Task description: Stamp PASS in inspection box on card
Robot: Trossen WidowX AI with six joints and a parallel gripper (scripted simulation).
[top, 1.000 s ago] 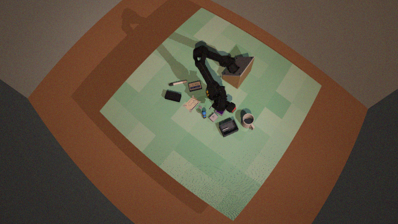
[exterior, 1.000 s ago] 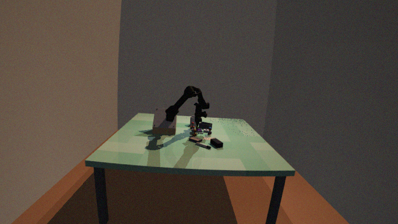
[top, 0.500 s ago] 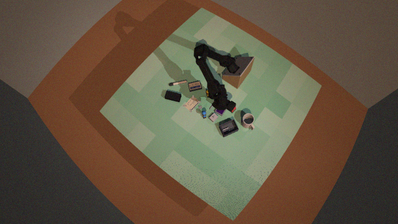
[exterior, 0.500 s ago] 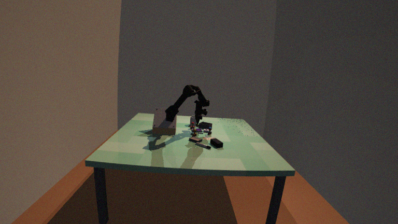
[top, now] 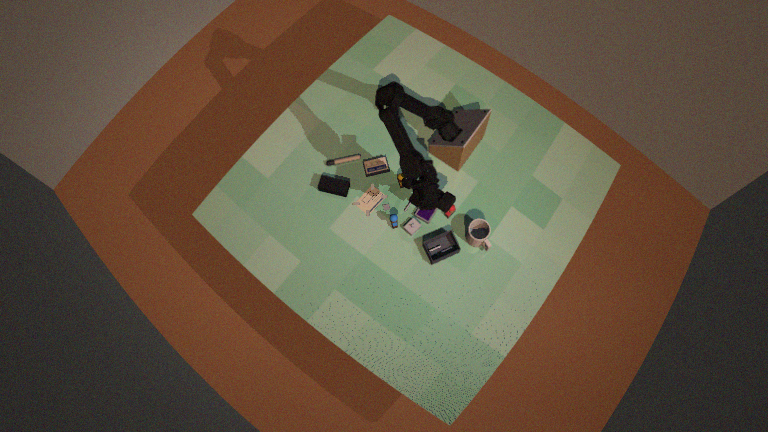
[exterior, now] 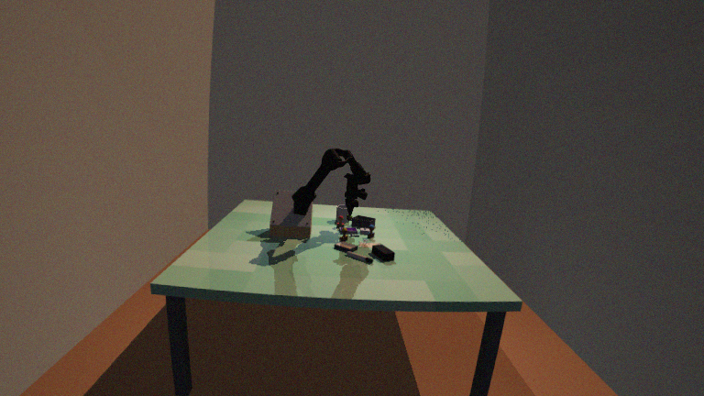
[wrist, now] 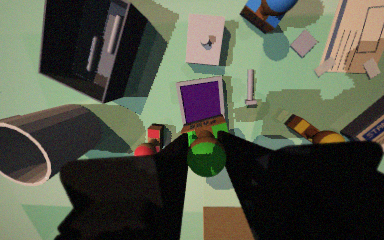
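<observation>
My gripper is shut on the green-knobbed stamp, held above the bench beside the near edge of the purple ink pad in the wrist view. Lettering on the stamp's side is too small to read, and its underside is hidden. The arm hides the fingers in the top view. The pale card lies flat, with grey pieces at its edges. In the wrist view its outlined box is partly cut off at the upper right; no print shows in the visible part.
Red, blue and yellow stamps stand nearby. A knobbed white lid, mug, dark tray, labelled box, black block and marker surround the work area.
</observation>
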